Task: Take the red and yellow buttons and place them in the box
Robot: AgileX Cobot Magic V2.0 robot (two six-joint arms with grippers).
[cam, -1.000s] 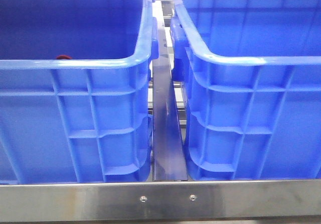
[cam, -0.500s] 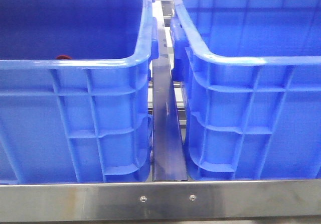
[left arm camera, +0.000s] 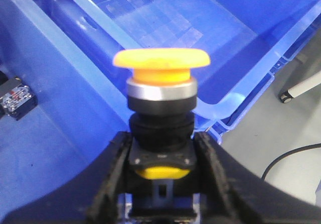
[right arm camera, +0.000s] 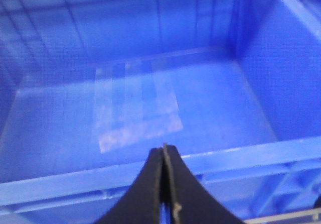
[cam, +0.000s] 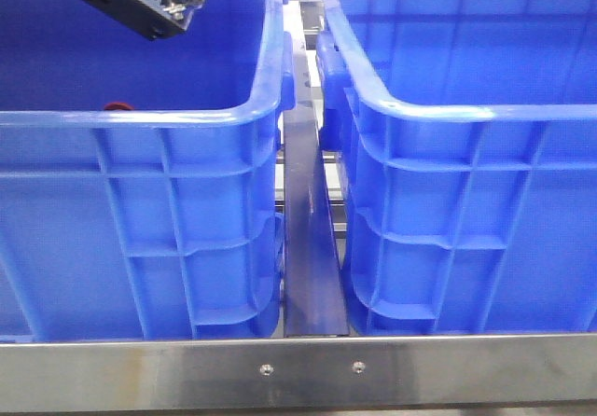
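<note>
My left gripper (left arm camera: 161, 146) is shut on the black body of the yellow button (left arm camera: 160, 61), whose orange-yellow cap and silvery collar stand up above the fingers (left arm camera: 114, 176). It hangs over a blue crate wall (left arm camera: 100, 48). In the front view a dark part of the left arm (cam: 145, 1) shows above the left blue crate (cam: 140, 117). A sliver of the dark red button (cam: 117, 106) peeks over that crate's near rim. My right gripper (right arm camera: 164, 151) is shut and empty above the near rim of a blue crate (right arm camera: 75, 184) with a bare floor.
The right blue crate (cam: 466, 113) stands beside the left one, with a dark strip (cam: 308, 248) between them. A steel rail (cam: 298, 369) runs along the front. A small black and silver part (left arm camera: 17, 97) lies on blue plastic. Grey floor with a cable (left arm camera: 286, 153) shows beyond.
A dark part of the left arm has come into the front view at the top left, above the left crate. The crates and the red sliver have not moved.
</note>
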